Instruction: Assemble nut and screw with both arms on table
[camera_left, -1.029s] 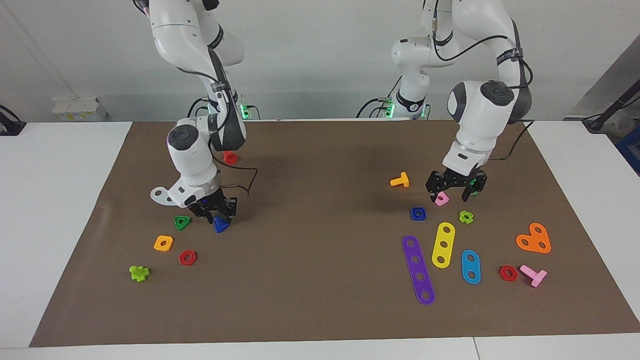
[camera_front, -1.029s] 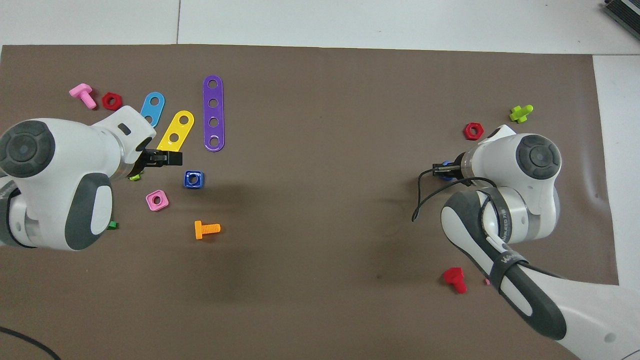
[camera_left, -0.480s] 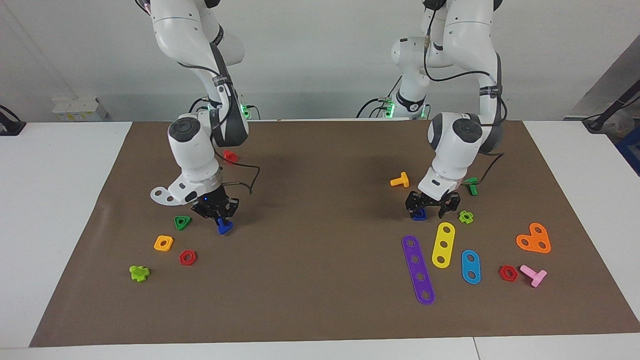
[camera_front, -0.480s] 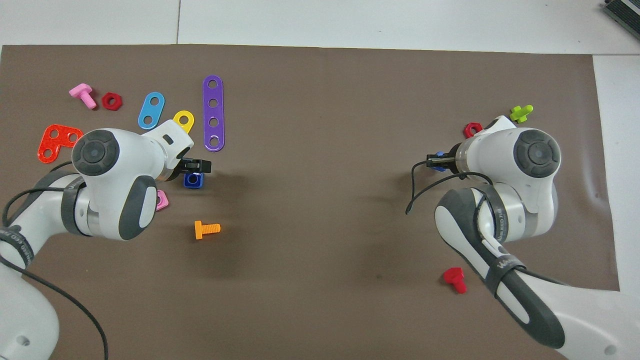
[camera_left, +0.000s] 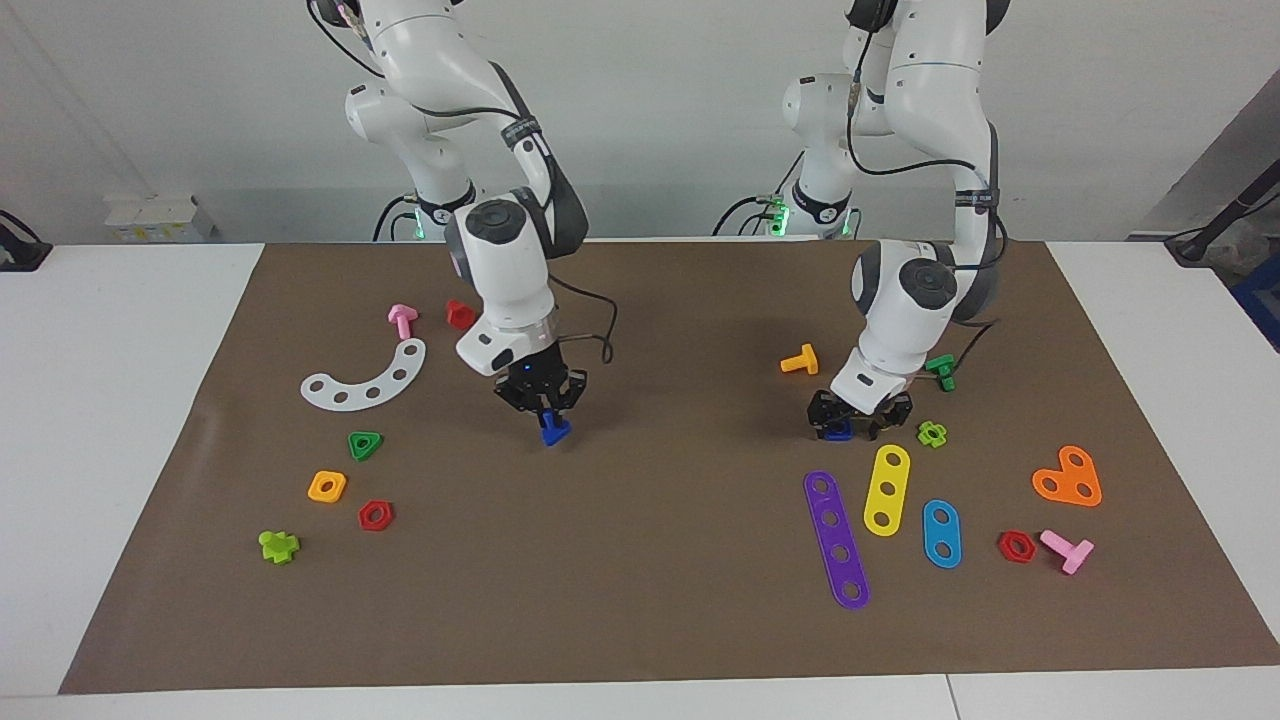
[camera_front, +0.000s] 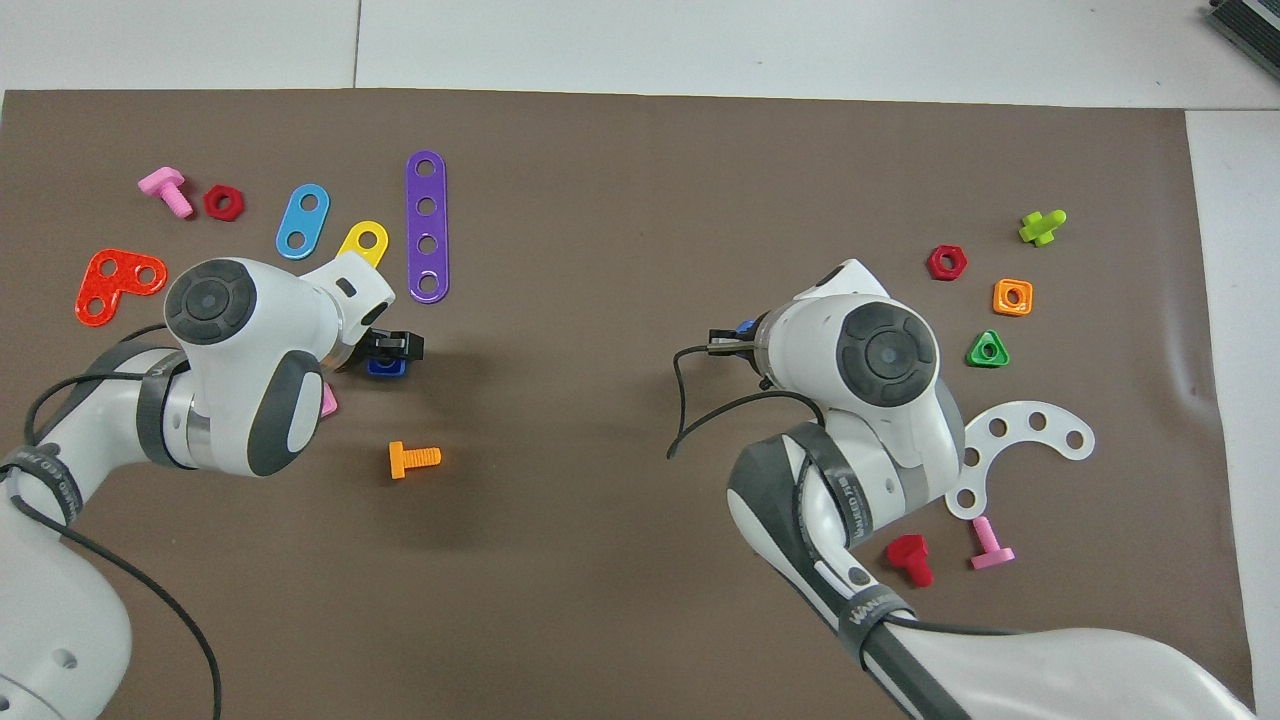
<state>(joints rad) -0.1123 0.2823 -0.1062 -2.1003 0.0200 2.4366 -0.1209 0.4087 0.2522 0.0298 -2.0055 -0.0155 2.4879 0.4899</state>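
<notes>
Starting at the left part of the facing view, the green triangular nut and the orange square nut are seen lying on the brown mat, and neither is touched.

A little left of the centre of this frame, the right gripper is held in the air over a bare part of the mat. It is clenched on the screw, which hangs from its tip with the blue triangular head downward and is clear of the mat. The first part of the task, the picking up of the screw, is therefore judged as done.

In the right half of the frame, the orange screw is left lying alone. Just below and to the right of it, the left gripper is lowered to the mat around the nut, above the upper end of the purple strip. The nut is seen resting on the mat, not lifted. Whether this claw is already clenched on it or is released cannot be told.

What is left, as it is judged: the nut is to be gripped firmly and raised, both parts are to be brought together over the middle of the mat, and the shaft is to be turned into the hole. The two parts are well apart now, so roughly the first third of the work is considered finished.
</notes>
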